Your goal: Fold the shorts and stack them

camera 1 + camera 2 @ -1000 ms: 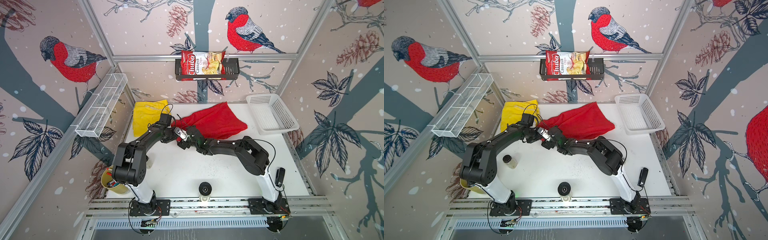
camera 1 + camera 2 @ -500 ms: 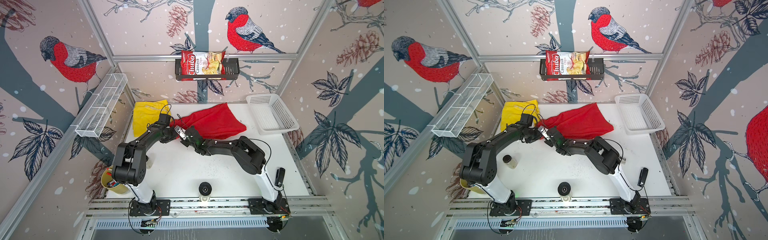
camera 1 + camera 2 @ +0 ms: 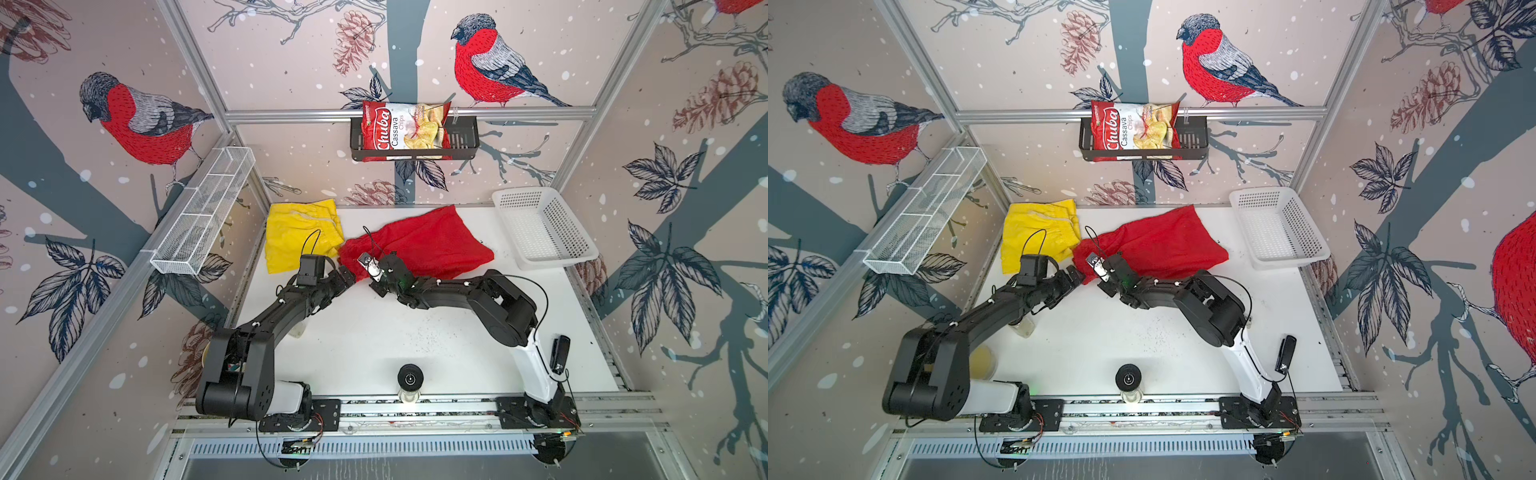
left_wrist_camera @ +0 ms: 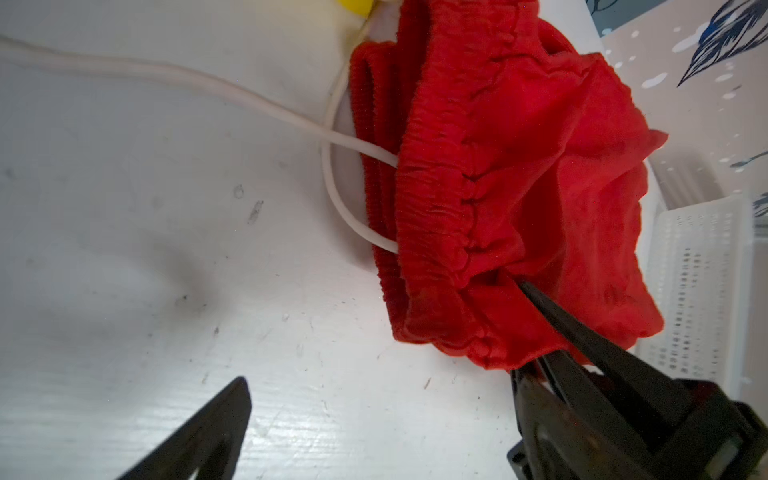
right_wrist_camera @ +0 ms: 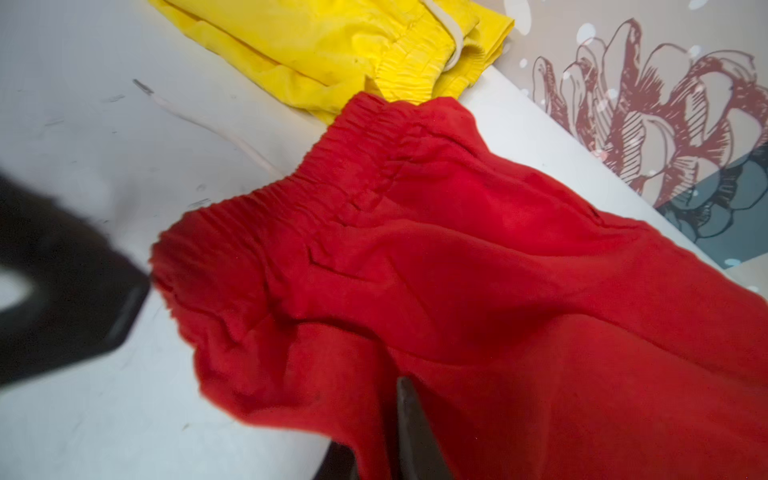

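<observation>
Right gripper (image 4: 536,299) is pinching the red shorts (image 3: 424,245) at the near waistband corner; left gripper (image 4: 380,376) is hanging spread wide just beside that same corner, gripping nothing. Red pair is lying on the table (image 3: 374,332), long axis running from this waistband away toward the far right, so the right arm is sitting nearer for the coming pull. Yellow shorts (image 3: 299,232) are resting far left, just beside the waistband. Versus one second ago: grip is swapping over, left was closed there and right spread; cloth is barely shifting
</observation>
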Motion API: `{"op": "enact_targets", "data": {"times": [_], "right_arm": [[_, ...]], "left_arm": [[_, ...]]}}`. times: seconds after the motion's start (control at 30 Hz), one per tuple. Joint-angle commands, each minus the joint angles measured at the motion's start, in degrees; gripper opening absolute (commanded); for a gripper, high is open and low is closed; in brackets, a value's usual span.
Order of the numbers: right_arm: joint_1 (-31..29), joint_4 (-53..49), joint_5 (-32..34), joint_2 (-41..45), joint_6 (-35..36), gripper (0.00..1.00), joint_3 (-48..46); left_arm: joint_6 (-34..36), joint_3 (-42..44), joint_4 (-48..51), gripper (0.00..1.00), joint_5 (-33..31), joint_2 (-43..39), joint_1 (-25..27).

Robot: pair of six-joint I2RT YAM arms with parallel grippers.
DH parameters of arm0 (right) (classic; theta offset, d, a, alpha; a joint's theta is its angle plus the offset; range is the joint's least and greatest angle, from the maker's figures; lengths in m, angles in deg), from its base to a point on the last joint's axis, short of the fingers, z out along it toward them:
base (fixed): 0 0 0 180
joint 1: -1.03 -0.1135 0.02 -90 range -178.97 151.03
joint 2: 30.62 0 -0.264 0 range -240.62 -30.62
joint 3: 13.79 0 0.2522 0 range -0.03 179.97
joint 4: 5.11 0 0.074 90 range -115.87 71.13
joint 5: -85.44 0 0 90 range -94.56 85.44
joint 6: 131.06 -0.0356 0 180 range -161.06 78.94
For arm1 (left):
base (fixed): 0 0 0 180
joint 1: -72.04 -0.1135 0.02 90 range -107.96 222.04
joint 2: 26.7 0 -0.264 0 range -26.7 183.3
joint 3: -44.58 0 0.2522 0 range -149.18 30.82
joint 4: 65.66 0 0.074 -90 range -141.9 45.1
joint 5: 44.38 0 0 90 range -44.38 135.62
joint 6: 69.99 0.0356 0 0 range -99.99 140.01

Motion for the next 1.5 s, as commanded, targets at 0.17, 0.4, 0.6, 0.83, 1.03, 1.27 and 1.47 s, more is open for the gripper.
{"op": "enact_targets", "data": {"times": [0.17, 0.4, 0.6, 0.83, 1.03, 1.27, 1.47], "right_arm": [[0.27, 1.29, -5.16, 1.97, -8.22, 0.05, -1.26], [0.98, 2.02, -7.42, 3.02, -11.40, 0.02, -2.68], [1.33, 1.63, -8.55, 3.13, -12.44, 0.02, -2.78], [1.52, 1.14, -9.50, 3.49, -12.99, 0.01, -2.60], [1.19, 0.89, -10.66, 5.12, -13.78, 0.01, -3.95], [0.20, 1.34, -9.17, 7.79, -13.42, 0.02, -7.99], [-0.88, 1.78, -7.54, 8.19, -14.76, 0.36, -9.86]], "left_arm": [[-18.39, 10.63, -39.89, 0.97, 5.38, 4.50, -0.69], [-28.73, 16.14, -63.54, 0.98, 6.27, 12.64, -1.23], [-35.06, 16.80, -80.05, 0.98, 6.80, 23.53, -1.01], [-37.78, 13.56, -85.28, 0.98, 6.84, 33.65, 1.03], [-34.67, 9.85, -79.65, 0.94, 6.03, 34.32, 0.88], [-27.90, 5.70, -68.44, 0.67, 5.15, 31.86, -0.69], [-21.42, 3.72, -57.14, 0.07, 4.88, 26.78, -1.37]]}}
